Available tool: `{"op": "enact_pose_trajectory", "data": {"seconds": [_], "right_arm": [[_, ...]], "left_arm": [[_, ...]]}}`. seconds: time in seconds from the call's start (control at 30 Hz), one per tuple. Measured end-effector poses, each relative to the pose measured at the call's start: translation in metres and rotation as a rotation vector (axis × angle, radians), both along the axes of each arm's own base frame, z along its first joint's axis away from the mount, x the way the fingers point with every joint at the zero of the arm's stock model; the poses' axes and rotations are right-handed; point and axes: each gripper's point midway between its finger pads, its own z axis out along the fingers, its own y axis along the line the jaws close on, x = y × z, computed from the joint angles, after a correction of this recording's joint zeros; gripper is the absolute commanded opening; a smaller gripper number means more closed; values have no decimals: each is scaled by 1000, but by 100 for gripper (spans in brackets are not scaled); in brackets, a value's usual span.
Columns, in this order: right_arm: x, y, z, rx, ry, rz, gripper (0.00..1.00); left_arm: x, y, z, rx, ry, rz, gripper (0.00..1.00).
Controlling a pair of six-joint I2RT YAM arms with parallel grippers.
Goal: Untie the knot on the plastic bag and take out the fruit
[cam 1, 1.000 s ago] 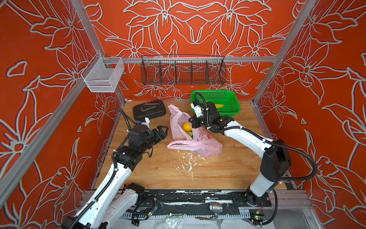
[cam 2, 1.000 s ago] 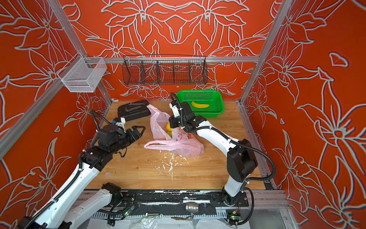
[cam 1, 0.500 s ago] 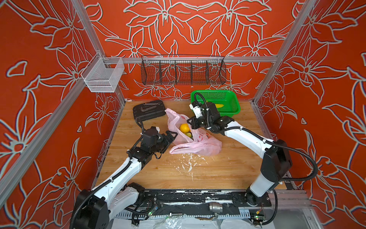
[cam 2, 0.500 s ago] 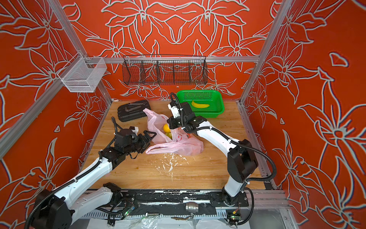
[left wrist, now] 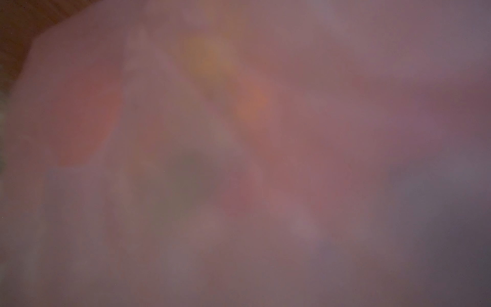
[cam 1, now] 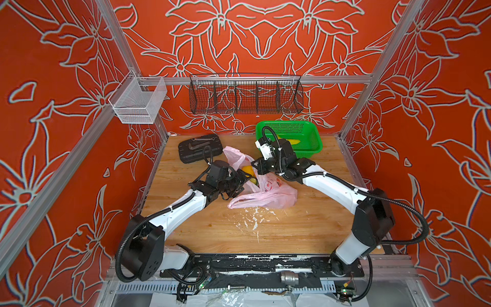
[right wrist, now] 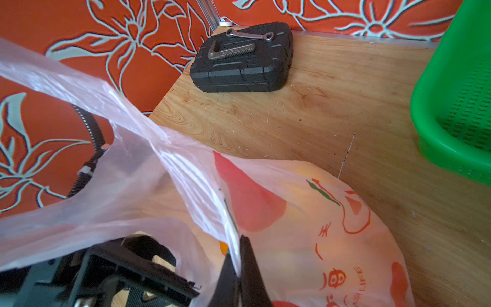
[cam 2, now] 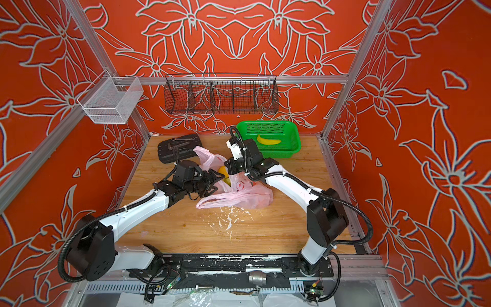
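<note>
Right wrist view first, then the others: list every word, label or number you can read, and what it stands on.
"LIFE": red print on the plastic bag; the letters before it are creased away.
Red Chinese characters beside it: too crumpled to read.
Tool case, basket: no text seen.
Other views: nothing readable.

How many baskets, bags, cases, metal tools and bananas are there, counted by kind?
Baskets: 3, green plastic basket, black wire basket, white mesh basket
Bags: 1, plastic bag
Cases: 1, black case
Metal tools: 2, wrench, hooked tool
Bananas: 1
Total: 8
</note>
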Motion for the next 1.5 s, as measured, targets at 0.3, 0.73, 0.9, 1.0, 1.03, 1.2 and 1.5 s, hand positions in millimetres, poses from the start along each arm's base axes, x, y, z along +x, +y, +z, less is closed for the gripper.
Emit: {"op": "enact_pose_trajectory", "data": {"seconds": [0.3,0.73,0.9,1.0,1.03,1.2,1.5], "right_arm": [[26,-42,18,76,-44,-161,0],[127,-152,-4,267,101,-481,6],[127,-142,-11,326,164,-446,44],[125,-148,6,342,125,-444,55],[123,-151,12,342,109,-446,59],[82,-158,67,310,-57,-427,72],[2,-70,120,185,-289,-123,81]], "left_arm": [[-11,10,-8,178,4,-100,0],[-89,62,-49,293,16,-95,0],[-97,73,-56,336,19,-81,60],[-90,81,-37,404,-44,-79,72],[-83,84,-23,435,-96,-83,73],[-53,91,46,536,-342,-69,76],[-18,96,68,594,-412,-96,77]]}}
